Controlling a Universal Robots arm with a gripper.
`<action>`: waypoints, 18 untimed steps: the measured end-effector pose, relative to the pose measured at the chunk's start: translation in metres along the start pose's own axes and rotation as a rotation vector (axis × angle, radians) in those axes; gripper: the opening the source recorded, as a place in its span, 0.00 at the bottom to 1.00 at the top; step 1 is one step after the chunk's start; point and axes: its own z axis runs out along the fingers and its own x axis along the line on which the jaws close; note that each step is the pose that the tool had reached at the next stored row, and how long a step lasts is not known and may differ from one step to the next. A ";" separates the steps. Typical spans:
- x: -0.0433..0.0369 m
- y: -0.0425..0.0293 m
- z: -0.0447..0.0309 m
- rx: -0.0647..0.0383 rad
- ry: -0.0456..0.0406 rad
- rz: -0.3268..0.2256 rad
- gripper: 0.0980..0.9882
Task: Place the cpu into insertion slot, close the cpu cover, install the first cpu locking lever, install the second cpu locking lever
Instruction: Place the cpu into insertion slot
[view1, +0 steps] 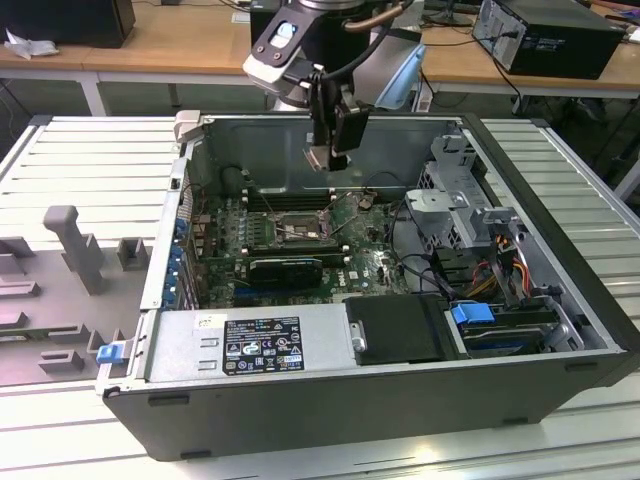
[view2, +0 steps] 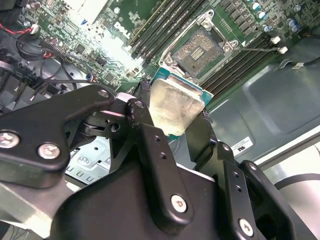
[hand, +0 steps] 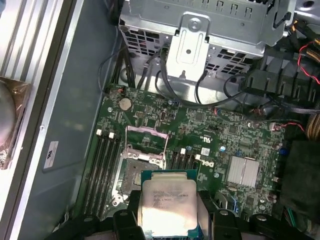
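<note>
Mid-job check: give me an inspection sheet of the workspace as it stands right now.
Surface: ribbed metal table carrying the open computer case.
Job's things: cpu held above the motherboard; insertion slot empty; cpu cover raised open.
Clutter: grey fixture blocks on the exterior view's left.
Grippers: gripper shut on the cpu.
Cables: black cables by the drive cage, apart from the insertion slot.
Surroundings: wooden desks behind.

cpu (hand: 167, 207) abv insertion slot (hand: 131, 175), cpu cover (hand: 145, 131) up
</note>
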 end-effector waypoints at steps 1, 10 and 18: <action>0.0000 0.0000 0.0004 0.000 0.0000 0.000 0.48; -0.0001 -0.0004 0.0039 -0.001 -0.0039 0.044 0.48; 0.0010 -0.0060 0.0102 -0.002 -0.0089 0.098 0.48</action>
